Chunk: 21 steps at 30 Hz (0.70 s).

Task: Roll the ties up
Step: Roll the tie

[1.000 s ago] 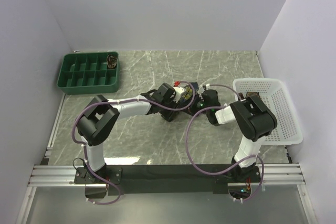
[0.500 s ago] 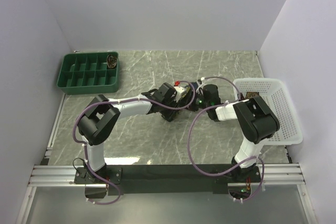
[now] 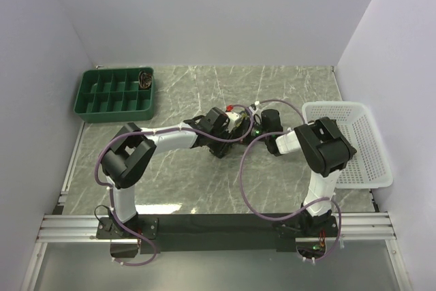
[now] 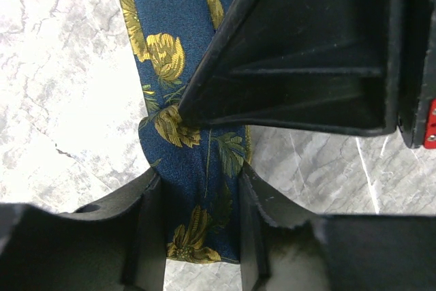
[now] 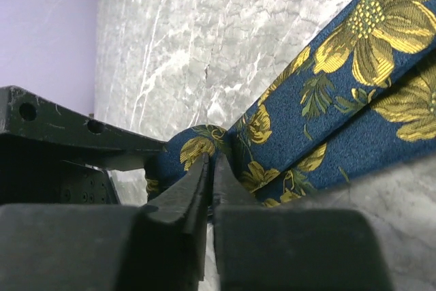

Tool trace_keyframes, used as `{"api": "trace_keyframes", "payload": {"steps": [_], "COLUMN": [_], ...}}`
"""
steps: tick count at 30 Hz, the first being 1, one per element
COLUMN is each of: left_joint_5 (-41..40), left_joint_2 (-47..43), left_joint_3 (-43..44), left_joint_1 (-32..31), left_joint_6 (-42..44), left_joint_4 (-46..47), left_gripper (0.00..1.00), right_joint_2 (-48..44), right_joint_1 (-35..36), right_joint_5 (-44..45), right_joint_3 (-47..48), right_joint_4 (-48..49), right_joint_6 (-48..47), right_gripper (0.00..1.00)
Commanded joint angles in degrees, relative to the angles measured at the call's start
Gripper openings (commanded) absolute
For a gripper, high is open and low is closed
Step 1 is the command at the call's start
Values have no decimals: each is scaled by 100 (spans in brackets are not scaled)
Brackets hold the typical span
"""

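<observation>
Here, your right gripper [image 5: 212,159] had its jaws nearly together, pinching the folded end of the navy floral tie [image 5: 300,117]. Your left gripper [image 4: 199,172] clasped the same tie's strip, which lay on the marble table [image 4: 61,100], mid-workspace.

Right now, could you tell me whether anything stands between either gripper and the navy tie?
Nothing visible does. The navy tie lies squeezed between the fingers of the left gripper, and the right gripper has its jaws closed on the tie's folded end, so both are in direct contact with it.
</observation>
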Motion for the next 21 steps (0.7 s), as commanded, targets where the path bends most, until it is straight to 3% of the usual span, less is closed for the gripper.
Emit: {"api": "trace_keyframes", "payload": {"steps": [1,8,11,12,17,21], "left_joint_5": [-28,-89,-247,-300,-555,-967], "left_joint_2": [282,186,-42,-130,-1122,-2106], "left_joint_3": [-203,-255,-325,-352,-816,-1485], "left_joint_1": [-34,-25,54,80,466,652], "left_joint_6": [-31,-57,-294,-504,-1471,-3040], "left_joint_4": [-539,-434,-250,-197,400,910], "left_gripper": [41,50,72,81,91,95], "right_joint_2": [315,298,306,306,350,289], "right_joint_1": [19,-113,-139,-139,-148,-139], "right_joint_5": [-160,-11,165,191,359,464], "right_joint_3": [-13,-92,-22,-22,22,-21], "right_joint_4": [79,-52,-360,-369,-545,-545], "right_joint_6": [-73,-55,-100,-91,-38,-12], "right_gripper": [0,0,0,0,0,0]}}
